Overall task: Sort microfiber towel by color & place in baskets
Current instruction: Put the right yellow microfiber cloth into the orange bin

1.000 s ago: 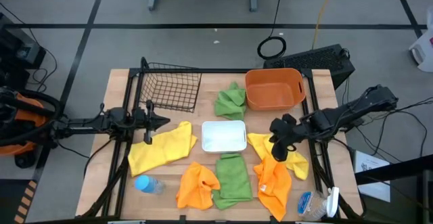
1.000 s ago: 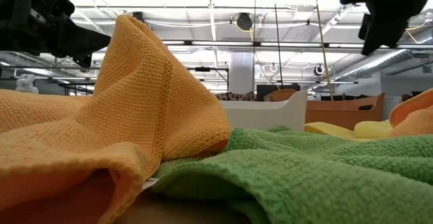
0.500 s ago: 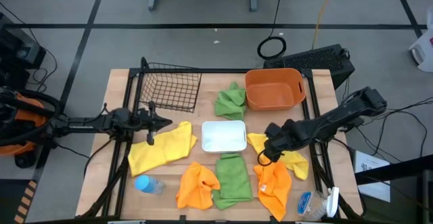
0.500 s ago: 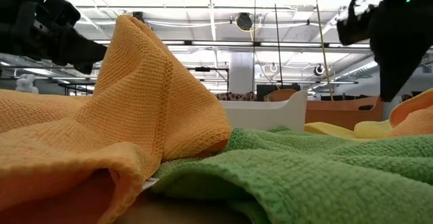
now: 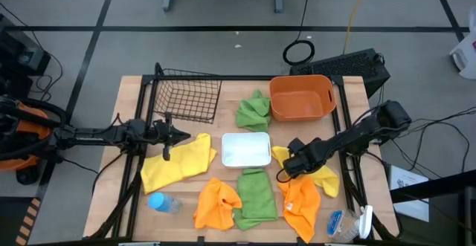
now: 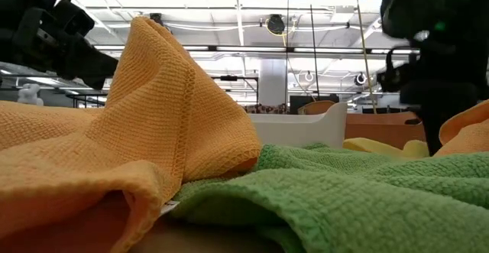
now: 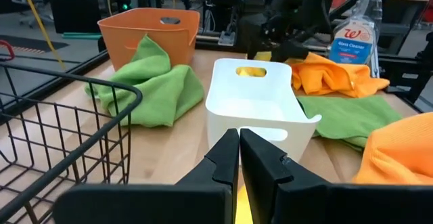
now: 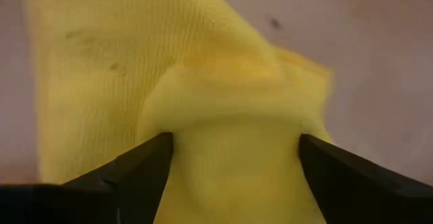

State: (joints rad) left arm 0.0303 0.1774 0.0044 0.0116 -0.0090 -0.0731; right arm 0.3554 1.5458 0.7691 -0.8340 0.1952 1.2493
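Observation:
My right gripper (image 5: 285, 173) points down, open, over the yellow towel (image 5: 316, 175) at the table's right. In the right wrist view its fingers (image 8: 145, 162) stand on either side of a raised fold (image 8: 233, 136) of that towel. My left gripper (image 5: 184, 135) hovers shut at the left, above the other yellow towel (image 5: 175, 166). Green towels lie by the orange tub (image 5: 253, 111) and near the front (image 5: 256, 194). Orange towels (image 5: 217, 205) (image 5: 301, 200) lie crumpled near the front edge. The black wire basket (image 5: 186, 94), orange tub (image 5: 301, 97) and white tray (image 5: 246, 149) hold no towel. My right gripper comes from above with its two fingers on either side of the yellow towel's raised fold (image 8: 203, 116). The towel lies on the table. I cannot tell whether the fingers touch the cloth.
A blue-capped plastic bottle (image 5: 162, 202) lies at the front left. A spray bottle (image 5: 349, 224) lies at the front right corner. In the low view an orange towel (image 6: 153, 131) and a green one (image 6: 344, 192) fill the foreground.
My right gripper has come down toward the yellow towel at the right, shifting a little toward the table's left and near edge. It has tipped from a slant until it points down, and has rolled about its own line. The towels have stayed put.

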